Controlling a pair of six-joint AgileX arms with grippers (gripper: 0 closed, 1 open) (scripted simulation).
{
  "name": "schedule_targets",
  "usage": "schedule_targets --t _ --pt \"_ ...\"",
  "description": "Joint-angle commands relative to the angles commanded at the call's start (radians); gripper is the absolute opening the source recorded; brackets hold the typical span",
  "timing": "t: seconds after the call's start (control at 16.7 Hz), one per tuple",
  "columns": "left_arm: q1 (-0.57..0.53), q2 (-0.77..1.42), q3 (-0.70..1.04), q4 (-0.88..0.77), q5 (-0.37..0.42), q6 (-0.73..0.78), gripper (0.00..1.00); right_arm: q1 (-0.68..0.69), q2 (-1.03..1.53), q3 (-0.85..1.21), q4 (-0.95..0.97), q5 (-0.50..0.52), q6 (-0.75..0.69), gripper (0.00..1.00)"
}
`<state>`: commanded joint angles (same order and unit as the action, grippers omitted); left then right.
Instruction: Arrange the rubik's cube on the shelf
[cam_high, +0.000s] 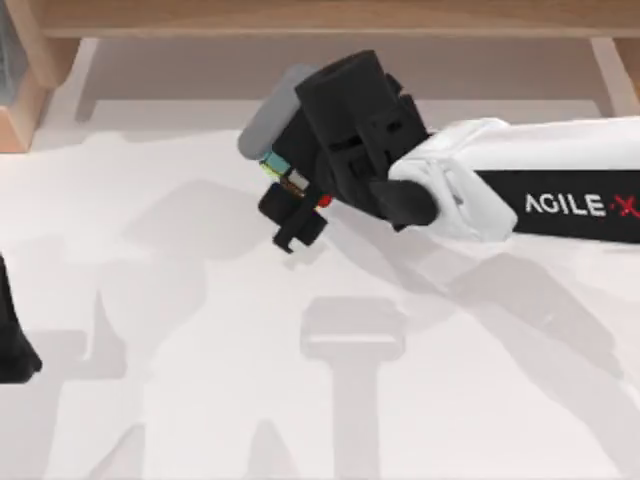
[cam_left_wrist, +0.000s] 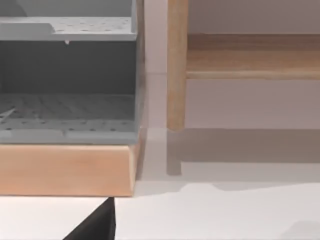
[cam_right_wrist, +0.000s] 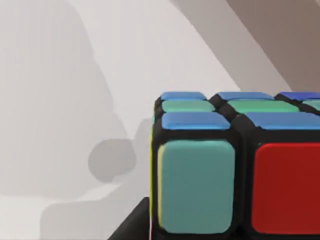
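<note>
Right hand (cam_high: 297, 205) clamped on the cube (cam_high: 283, 180).
It hangs over the surface (cam_high: 200, 400), the shelf (cam_high: 330, 15) beyond it; left hand's state can't be told.

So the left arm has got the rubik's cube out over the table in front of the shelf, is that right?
Not quite: the right arm's gripper has the rubik's cube, as the top view shows. The rest stands: it is over the table, in front of the shelf.

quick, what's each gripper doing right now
Right gripper: shut on the rubik's cube, near the table's middle.
Left gripper: parked at the table's left edge; cannot be told.
</note>
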<state>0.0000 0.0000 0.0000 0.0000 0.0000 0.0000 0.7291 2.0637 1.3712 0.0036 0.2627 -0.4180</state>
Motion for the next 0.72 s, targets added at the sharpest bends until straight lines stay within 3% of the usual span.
schedule_targets --t 0.42,0.72 --pt "0.0 0.0 0.0 0.0 0.0 0.0 1.0 -0.013 0.047 -0.218 0.828 0.189 0.135 0.0" --pt "0.0 0.0 0.0 0.0 0.0 0.0 1.0 -0.105 0.057 -0.344 1.232 0.288 0.245 0.0"
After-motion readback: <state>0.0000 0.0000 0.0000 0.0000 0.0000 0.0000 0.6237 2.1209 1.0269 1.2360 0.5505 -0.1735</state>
